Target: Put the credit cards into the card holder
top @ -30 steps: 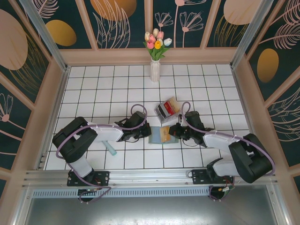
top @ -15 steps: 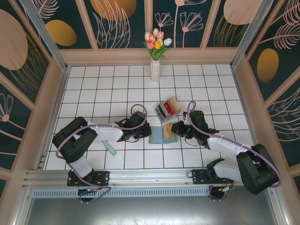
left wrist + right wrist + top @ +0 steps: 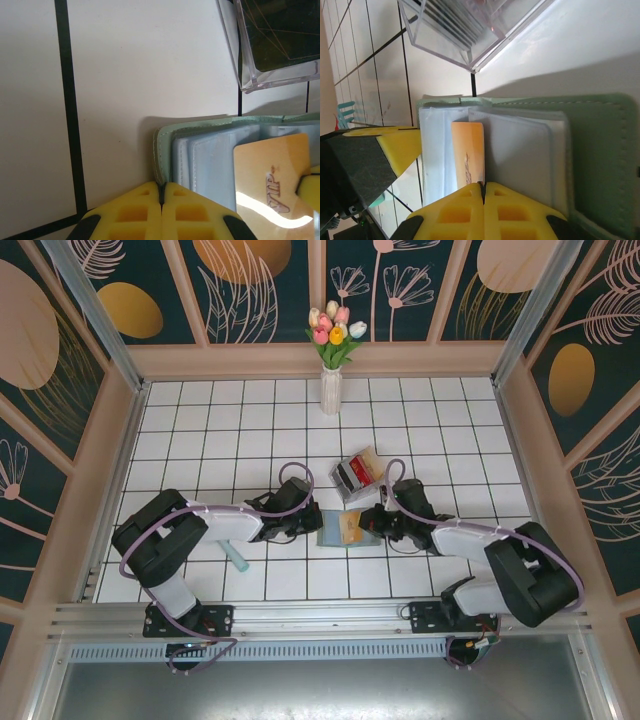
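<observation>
The grey-green card holder [image 3: 331, 530] lies open on the white tiles, its pale blue-grey sleeves [image 3: 210, 155] facing up. My left gripper [image 3: 162, 186] is shut on the edge of its green cover at the left side [image 3: 305, 527]. An orange-yellow credit card [image 3: 468, 150] sits face up among the sleeves, and my right gripper [image 3: 482, 184] is shut on its near end, coming in from the holder's right [image 3: 372, 523]. More credit cards, one of them red, sit in the clear plastic box [image 3: 357, 473] just behind the holder.
The clear box [image 3: 275, 45] lies close behind the card holder [image 3: 600, 150]. A teal stick [image 3: 237, 558] lies under the left arm. A white vase of tulips [image 3: 331, 390] stands at the back centre. Wooden walls close in the tiled floor on three sides.
The right arm drew back up and to the right half a second ago, then returned to the card holder with the orange card. The left arm has not moved.
</observation>
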